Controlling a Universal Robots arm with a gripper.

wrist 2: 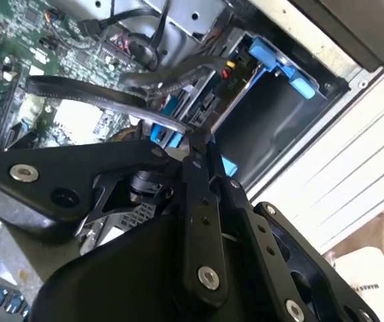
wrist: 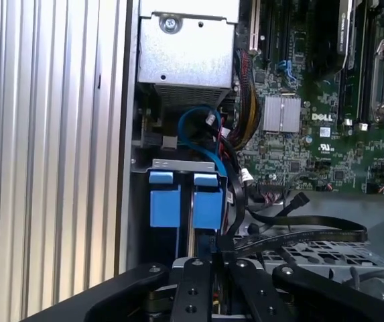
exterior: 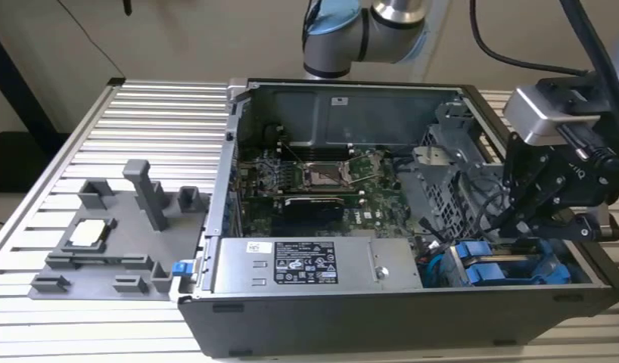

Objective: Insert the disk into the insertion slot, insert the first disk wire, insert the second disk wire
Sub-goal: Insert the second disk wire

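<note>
Fingers (wrist 2: 198, 194) of your black gripper (wrist 2: 197, 144) are clenched on the end of a flat black wire (wrist 2: 98, 97), which in the second wrist view runs away from the tips over the green motherboard (wrist 2: 17, 40). In the first wrist view the same wire (wrist: 312, 235) bends from between the fingers (wrist: 195, 282) across a perforated grey metal bracket (wrist: 326, 255).

Your gripper (exterior: 527, 227) hangs inside the open dark grey computer case (exterior: 390, 318), at the exterior view's right, just above 2 bright blue plastic carrier ends. Both carriers stand side by side in the grey sheet-metal drive cage. The disk (wrist: 208, 208) appears to be the one nearer your fingers, seated in the insertion slot (wrist: 178, 164), with the other blue-ended carrier (wrist: 165, 206) just beside it. You cannot tell for certain which of the 2 is which. A thin blue cable (wrist: 198, 127) loops just beyond them, next to the silver-grey power supply box (wrist: 185, 47).

The case rests on a slatted aluminium bench (exterior: 107, 128). A grey plastic fixture tray (exterior: 107, 249) lies on it at the exterior view's left, well apart from your gripper.
</note>
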